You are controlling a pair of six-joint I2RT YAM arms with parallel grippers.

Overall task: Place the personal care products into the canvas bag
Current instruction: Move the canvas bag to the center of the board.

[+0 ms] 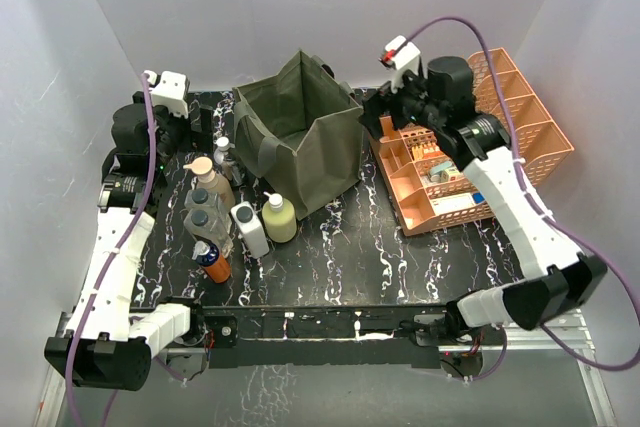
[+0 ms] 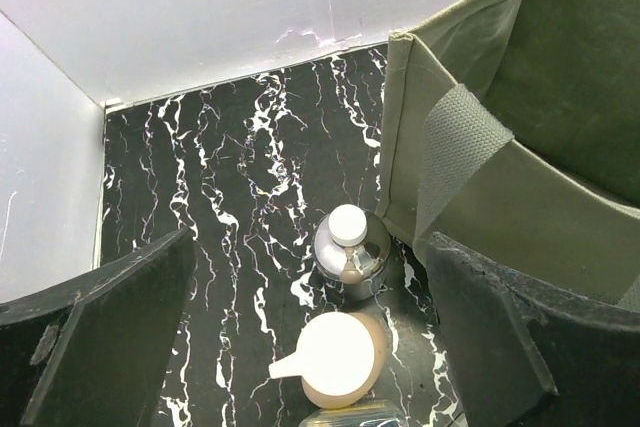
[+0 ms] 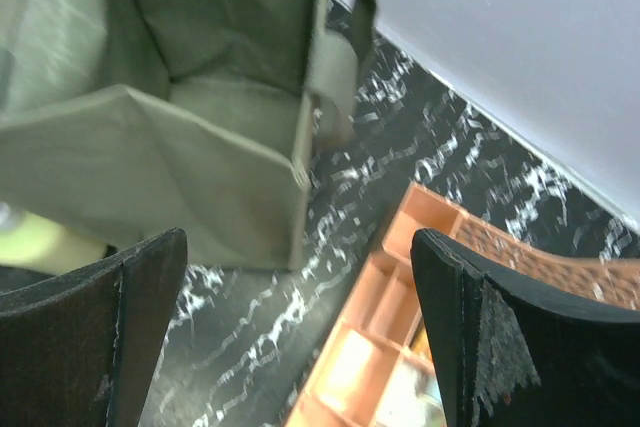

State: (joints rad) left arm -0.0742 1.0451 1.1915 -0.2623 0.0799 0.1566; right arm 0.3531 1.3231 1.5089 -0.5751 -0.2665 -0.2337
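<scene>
Fingers of the left arm (image 2: 110, 327) are spread wide and empty, as are the right arm's fingers (image 3: 95, 332). Small upright plastic bottles (image 1: 210, 222) in mixed colours are clustered left of centre, nearest the left fingers; the boxy olive canvas bag (image 1: 300, 137) is set just to their right.

Top view high, looking down on table (image 1: 340, 257) — wrist views close, sharing canvas bag (image 2: 540, 207)

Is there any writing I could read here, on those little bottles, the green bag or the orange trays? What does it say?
No text can be read in any view.
bottles: any label print is too small to make out.
canvas bag: plain fabric, no print showing.
packets in the orange tray: print blurred, unreadable.
</scene>
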